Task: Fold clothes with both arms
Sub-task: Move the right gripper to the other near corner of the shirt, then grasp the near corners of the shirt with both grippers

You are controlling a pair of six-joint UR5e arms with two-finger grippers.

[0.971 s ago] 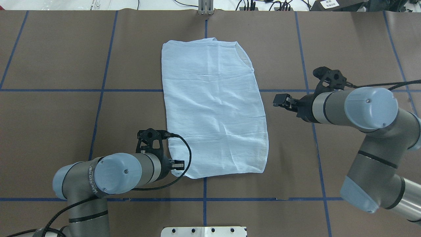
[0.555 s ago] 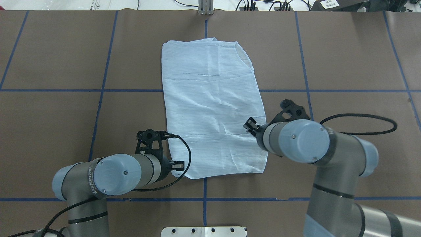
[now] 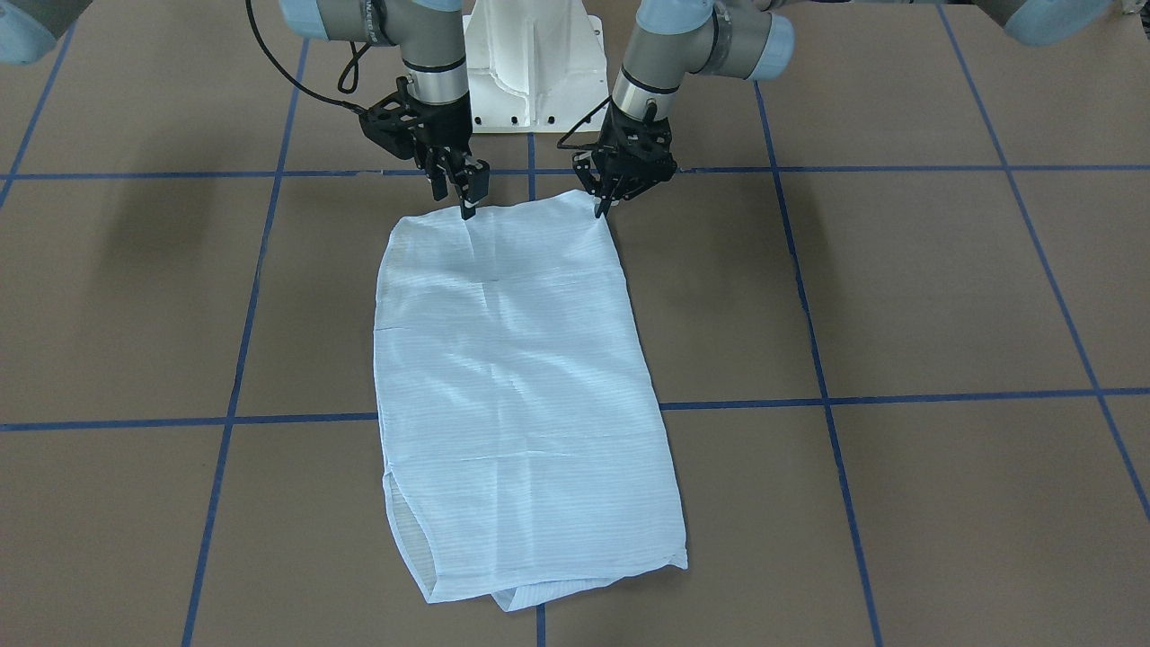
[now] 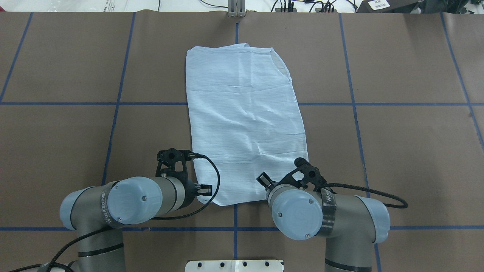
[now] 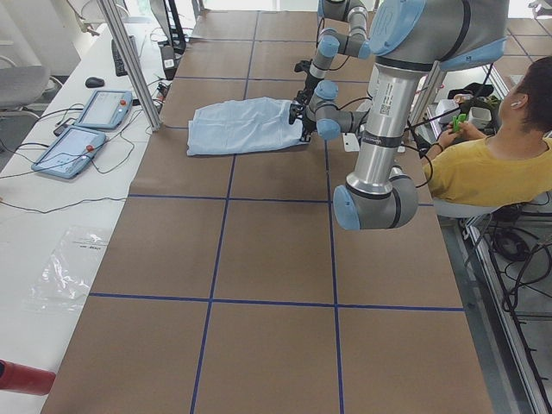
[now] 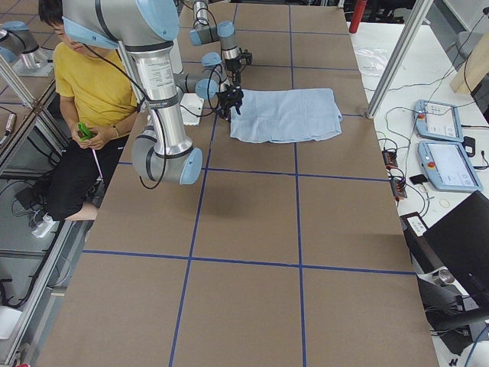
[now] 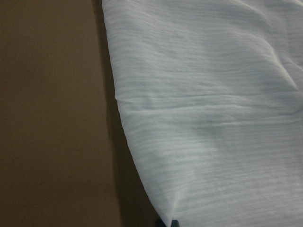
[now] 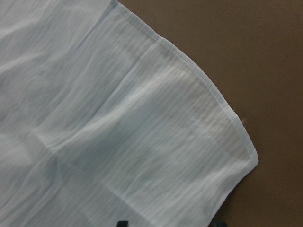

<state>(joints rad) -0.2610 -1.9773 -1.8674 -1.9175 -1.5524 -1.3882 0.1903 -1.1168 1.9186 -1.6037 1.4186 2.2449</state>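
Noting positions left to right, as the overhead view has them.

First, the left gripper (image 4: 205,189) sits at the shirt's near left corner with its fingers drawn together. Its wrist view shows cloth puckering into the tip, so I read it as pinching that corner. Its black cable (image 4: 216,177) loops out over the same corner and might catch a lifted edge.

Next, the shirt (image 4: 242,124) lies flat in the middle of the table (image 4: 397,151), already narrowed to a long panel running away from the robot. I judge it thin, light and limp, with a crinkled surface and no stiffness. It should sag between two hold points, and its layers may slide apart. The best holds look like the two near corners, pinching every layer at the stitched hem.

Then the right gripper (image 4: 263,179) hangs over the near right corner. Its wrist view shows the fingers spread, one on each side of the cloth, clasping nothing.

Around the robot are the white base (image 3: 530,72), a seated person (image 5: 492,164) behind it and two pendants (image 5: 86,129) on a side bench. All are well apart from the shirt.
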